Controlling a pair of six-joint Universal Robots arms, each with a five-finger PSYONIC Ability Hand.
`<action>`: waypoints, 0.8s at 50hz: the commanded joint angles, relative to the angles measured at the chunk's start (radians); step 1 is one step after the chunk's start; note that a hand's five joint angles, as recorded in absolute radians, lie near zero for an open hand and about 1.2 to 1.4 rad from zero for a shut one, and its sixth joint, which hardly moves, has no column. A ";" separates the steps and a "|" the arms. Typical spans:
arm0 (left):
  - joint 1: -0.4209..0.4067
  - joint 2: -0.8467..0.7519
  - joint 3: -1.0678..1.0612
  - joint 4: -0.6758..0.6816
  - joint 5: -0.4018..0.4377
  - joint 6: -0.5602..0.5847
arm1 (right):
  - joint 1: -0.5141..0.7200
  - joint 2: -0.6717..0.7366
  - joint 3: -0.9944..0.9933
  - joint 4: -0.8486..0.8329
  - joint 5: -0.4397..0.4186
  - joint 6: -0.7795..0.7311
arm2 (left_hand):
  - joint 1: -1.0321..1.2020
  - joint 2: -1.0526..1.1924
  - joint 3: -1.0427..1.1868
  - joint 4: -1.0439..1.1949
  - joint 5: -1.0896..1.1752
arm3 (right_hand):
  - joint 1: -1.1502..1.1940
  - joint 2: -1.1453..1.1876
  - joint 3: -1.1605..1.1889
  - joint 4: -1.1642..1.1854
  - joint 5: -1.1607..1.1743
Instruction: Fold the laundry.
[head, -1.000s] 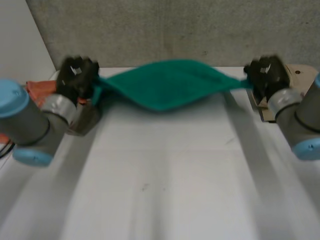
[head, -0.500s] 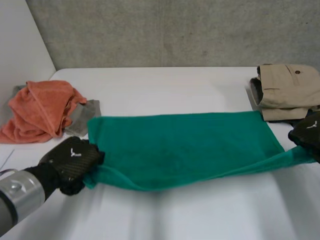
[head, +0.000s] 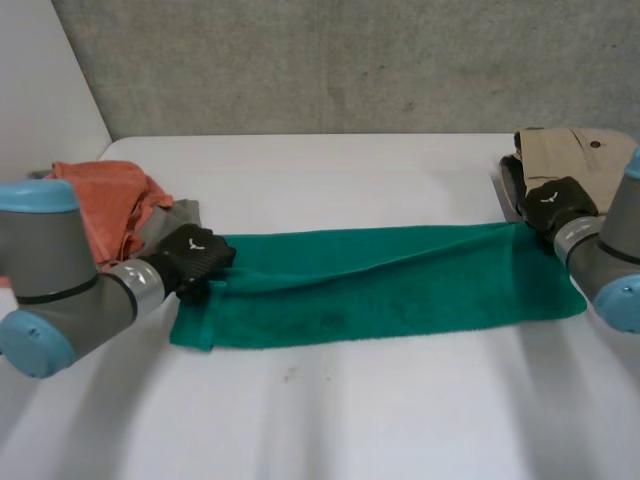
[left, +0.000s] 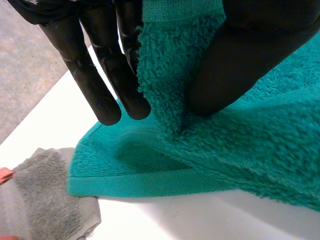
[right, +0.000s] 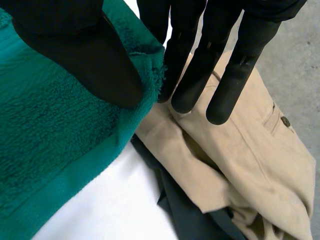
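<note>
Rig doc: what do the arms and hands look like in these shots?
The left arm and right arm are thick grey tubes with light-blue caps at the joints and silvery wrist bands. The left hand and right hand are black, each with a small white mark on its back. The fingers are smooth, glossy and round-tipped.

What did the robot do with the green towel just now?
Both hands carried the near edge of the green towel away from the robot and over to its far edge, folding it in half. The left hand and right hand still pinch its corners. The orange towel, grey cloth and beige trousers stayed put.
</note>
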 joint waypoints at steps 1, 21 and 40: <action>-0.036 -0.055 0.045 -0.009 -0.054 0.003 | 0.037 0.010 0.018 -0.021 -0.003 0.006 | -0.098 -0.164 -0.160 -0.168 -0.133 | 0.283 0.221 0.209 0.199 0.209; -0.219 0.237 -0.015 -0.009 -0.339 -0.228 | 0.030 -0.094 0.152 -0.018 -0.014 0.008 | -0.891 -0.957 -0.954 -0.962 -0.927 | 0.283 0.221 0.209 0.199 0.209; -0.354 -0.144 0.278 0.041 -0.649 -0.258 | 0.014 -0.232 0.284 -0.022 -0.051 0.022 | -0.868 -0.934 -0.930 -0.938 -0.903 | 0.283 0.221 0.209 0.199 0.209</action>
